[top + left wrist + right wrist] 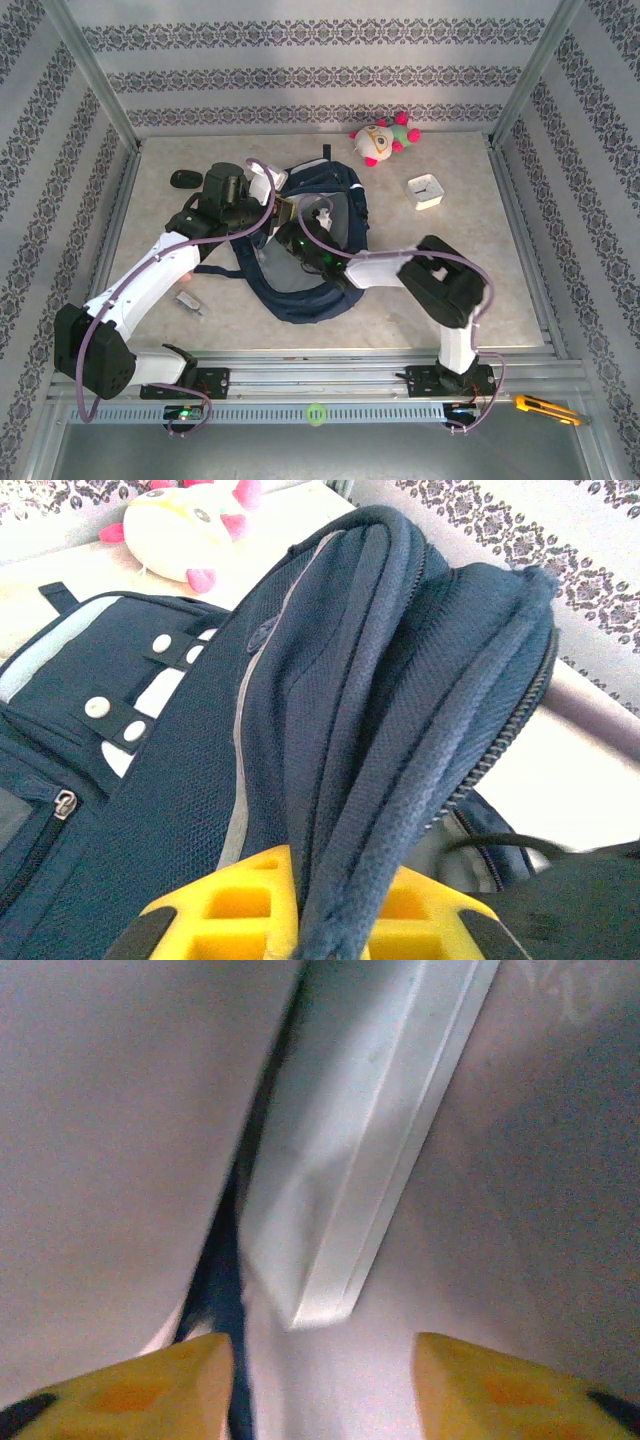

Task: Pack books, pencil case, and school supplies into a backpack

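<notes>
Nearest me, the right gripper (320,1385) sits deep inside the backpack (330,710), its jaws parted and gripping nothing. Just ahead of them the pencil case (350,1160) lies against the grey lining (100,1140). Its long axis runs away from the fingers, with the near corner pointing back at them and the far end slanting deeper into the bag. Beyond, the left gripper (335,910) is clenched on the backpack's rim, holding the mouth up. If that pinch slips, I reckon the flap drops onto the right arm. A careless pull-out could snag the lining or drag the case back.
</notes>
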### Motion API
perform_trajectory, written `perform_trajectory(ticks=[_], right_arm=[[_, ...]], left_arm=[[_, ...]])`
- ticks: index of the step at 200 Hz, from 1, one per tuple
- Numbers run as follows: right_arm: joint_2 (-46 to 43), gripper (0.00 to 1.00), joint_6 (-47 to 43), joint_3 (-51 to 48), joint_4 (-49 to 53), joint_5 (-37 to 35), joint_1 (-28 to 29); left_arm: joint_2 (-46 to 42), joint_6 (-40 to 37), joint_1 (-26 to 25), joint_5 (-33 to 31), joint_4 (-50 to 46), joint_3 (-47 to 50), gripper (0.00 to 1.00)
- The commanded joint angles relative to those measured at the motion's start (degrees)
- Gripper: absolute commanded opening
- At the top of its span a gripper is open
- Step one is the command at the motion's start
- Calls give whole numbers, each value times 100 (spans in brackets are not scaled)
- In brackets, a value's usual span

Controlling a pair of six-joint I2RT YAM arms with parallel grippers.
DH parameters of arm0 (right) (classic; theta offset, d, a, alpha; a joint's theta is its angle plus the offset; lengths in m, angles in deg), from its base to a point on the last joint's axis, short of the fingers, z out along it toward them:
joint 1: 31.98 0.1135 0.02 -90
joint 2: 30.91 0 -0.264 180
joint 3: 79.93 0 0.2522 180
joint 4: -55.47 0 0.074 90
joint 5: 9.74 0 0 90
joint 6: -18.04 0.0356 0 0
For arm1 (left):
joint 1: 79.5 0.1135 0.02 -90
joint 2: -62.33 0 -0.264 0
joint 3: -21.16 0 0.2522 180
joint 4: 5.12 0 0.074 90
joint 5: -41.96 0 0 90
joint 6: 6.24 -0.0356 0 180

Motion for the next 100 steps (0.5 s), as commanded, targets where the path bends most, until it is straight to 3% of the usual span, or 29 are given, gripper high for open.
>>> perform_trajectory(ticks=[1, 46, 68, 100], right_arm=[[-1051, 60, -591, -545, 229, 58, 205], [-2608, 76, -1504, -1174, 1182, 344, 290], [-3327, 83, -1771, -1347, 1097, 225, 209], [-3805, 88, -1365, -1192, 1017, 213, -128]], left_arm=[[-274, -264, -6, 71, 556, -170, 0], [-229, -334, 12, 265, 202, -162, 0], [-315, -688, 13, 146, 181, 20, 0], [-415, -1364, 21, 239, 436, 412, 0]])
